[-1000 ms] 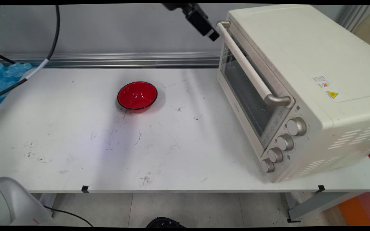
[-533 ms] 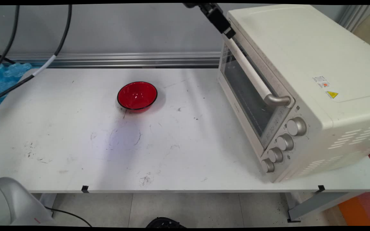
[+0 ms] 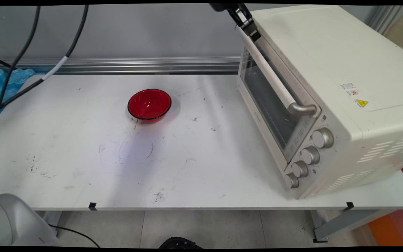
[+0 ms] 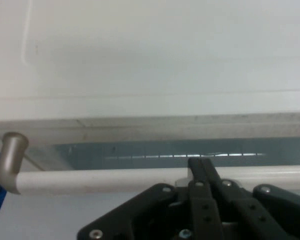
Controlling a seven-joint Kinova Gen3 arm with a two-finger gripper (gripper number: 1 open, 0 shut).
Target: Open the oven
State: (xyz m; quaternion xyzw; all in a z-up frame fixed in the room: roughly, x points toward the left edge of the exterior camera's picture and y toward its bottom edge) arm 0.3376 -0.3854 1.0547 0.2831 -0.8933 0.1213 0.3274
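Presently the claw [image 3: 253,34] sits at the top edge of the main view, against the far end of the oven's handle [image 3: 275,82]. In the hand view the claw [image 4: 200,164] has its two fingers pressed together with nothing between them. Their tips lie over the white bar of the handle [image 4: 90,180], between the bar and the door glass [image 4: 140,150] beyond it.

Judgement: the tips are set at the bar rather than gripping it. Whether they actually touch it cannot be told.

The oven [image 3: 327,52] stands just beyond and below the claw with its door looking closed. Its four knobs [image 3: 310,155] are at the door's other end, well apart from the claw. A red bowl [image 3: 149,104] sits on the table [image 3: 82,157], well apart from the claw on the side away from the oven.

Hidden or unclear:
- The arm above the claw is cut off by the frame.
- The oven's inside is dim behind the glass.
- The handle's near-claw bracket is covered in the main view.
- Black cables [image 3: 65,38] hang far off to the side.
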